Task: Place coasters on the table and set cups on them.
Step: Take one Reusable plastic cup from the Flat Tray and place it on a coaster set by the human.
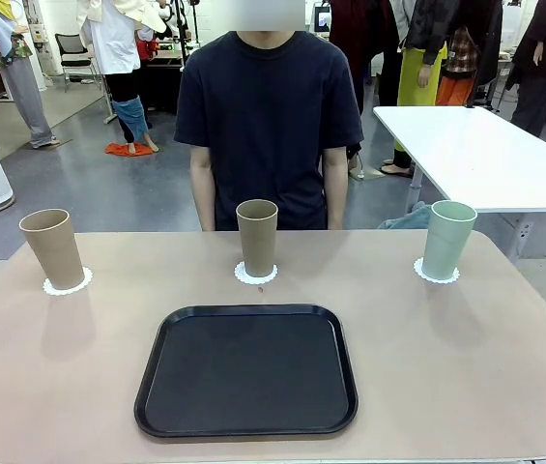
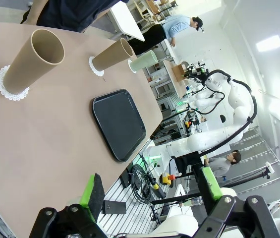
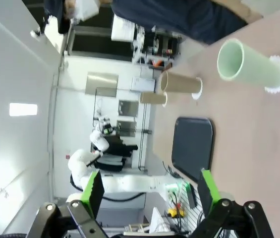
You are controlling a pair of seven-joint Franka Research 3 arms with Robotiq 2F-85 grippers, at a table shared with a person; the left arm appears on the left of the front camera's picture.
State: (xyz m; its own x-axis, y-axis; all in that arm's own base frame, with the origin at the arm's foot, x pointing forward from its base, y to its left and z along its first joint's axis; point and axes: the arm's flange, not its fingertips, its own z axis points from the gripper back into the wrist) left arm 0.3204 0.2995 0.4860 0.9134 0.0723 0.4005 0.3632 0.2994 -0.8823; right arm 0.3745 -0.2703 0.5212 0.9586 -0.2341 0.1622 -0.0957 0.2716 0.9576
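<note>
Cups are seen upright on the table (image 1: pixel 504 367), each centred on its own coaster: left tan cup (image 1: pixel 52 247), middle tan cup (image 1: pixel 257 237) and mint cup (image 1: pixel 445 239) (long axes vertical, nothing seen inside). Both grippers, left gripper (image 2: pixel 152 191) and right gripper (image 3: pixel 148 189), are held with jaws apart and empty, well back from the cups; the mint cup is judged nearer the right arm, the left tan cup nearer the left. The black tray (image 1: pixel 247 369) is seen empty.

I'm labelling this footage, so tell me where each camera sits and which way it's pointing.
Front view: fixed on the robot's side, facing the person across the table.
Left wrist view: rolled, looks along the open left gripper over the table.
Right wrist view: rolled, looks along the open right gripper.
All three share the black tray and mint cup.
</note>
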